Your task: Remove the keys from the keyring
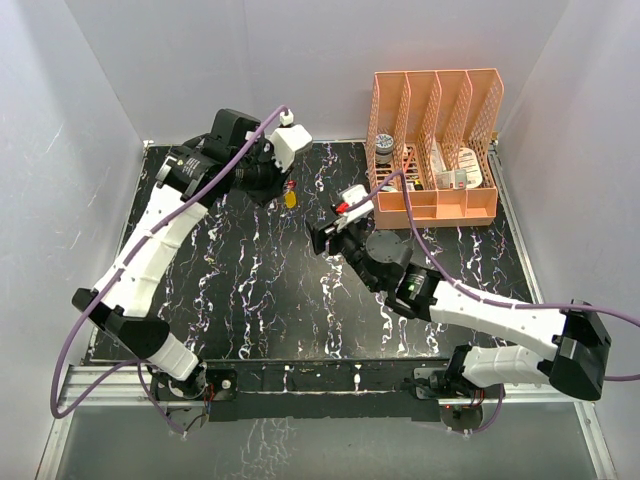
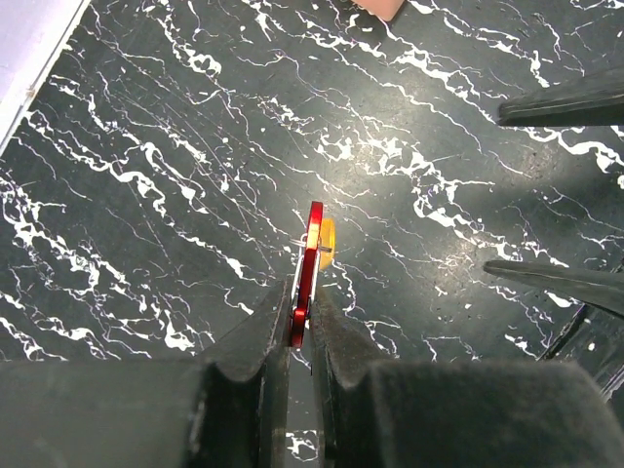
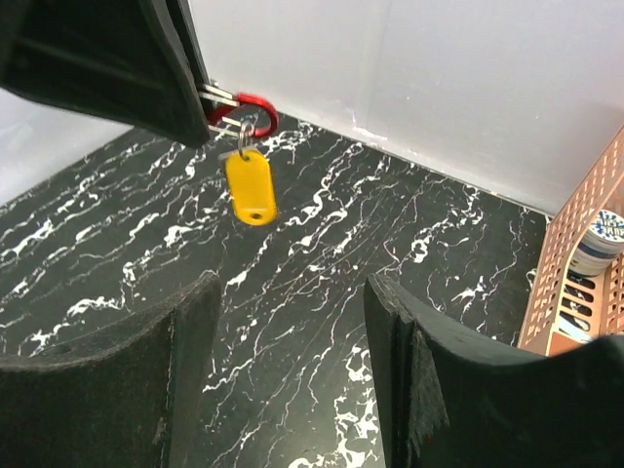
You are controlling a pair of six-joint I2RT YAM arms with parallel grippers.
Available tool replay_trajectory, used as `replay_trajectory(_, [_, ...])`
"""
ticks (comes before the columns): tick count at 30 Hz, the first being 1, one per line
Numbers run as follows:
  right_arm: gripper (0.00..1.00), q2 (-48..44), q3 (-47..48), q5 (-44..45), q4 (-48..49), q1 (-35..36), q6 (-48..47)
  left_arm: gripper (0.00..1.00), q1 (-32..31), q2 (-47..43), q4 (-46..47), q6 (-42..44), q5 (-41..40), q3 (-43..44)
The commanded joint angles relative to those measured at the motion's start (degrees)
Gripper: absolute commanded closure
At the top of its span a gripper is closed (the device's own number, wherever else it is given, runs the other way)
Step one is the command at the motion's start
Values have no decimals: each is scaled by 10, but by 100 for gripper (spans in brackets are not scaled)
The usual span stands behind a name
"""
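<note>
My left gripper (image 2: 304, 312) is shut on the keyring (image 2: 310, 263), a small dark red loop seen edge-on, and holds it above the black marbled table. A yellow plastic tag (image 2: 327, 242) hangs from the loop. In the right wrist view the keyring (image 3: 255, 105) sticks out of the left fingers (image 3: 146, 68) at top left, with the tag (image 3: 251, 187) dangling below on a small silver ring. My right gripper (image 3: 292, 322) is open and empty, short of the tag and lower. In the top view the tag (image 1: 290, 199) hangs at the left gripper (image 1: 280, 182), and the right gripper (image 1: 325, 238) is to its right.
An orange slotted desk organizer (image 1: 437, 205) holding small items stands at the back right; its edge shows in the right wrist view (image 3: 575, 263). White walls enclose the table on the left, back and right. The right gripper's fingers (image 2: 565, 102) show in the left wrist view.
</note>
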Motion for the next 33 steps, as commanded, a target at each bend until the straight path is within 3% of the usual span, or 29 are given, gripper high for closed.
replay_trajectory(1, [42, 7, 13, -3, 53, 3, -19, 100, -7, -6, -49, 17, -7, 34])
replay_trajectory(16, [46, 23, 54, -46, 74, 2, -95, 100, -35, 1, -86, 47, 17, 32])
replay_trajectory(25, [27, -20, 19, -103, 58, 2, -115, 100, -40, -27, -72, 62, 54, 38])
replay_trajectory(33, [28, -59, -12, -101, 46, 2, -178, 100, -41, -26, -87, 65, 62, 47])
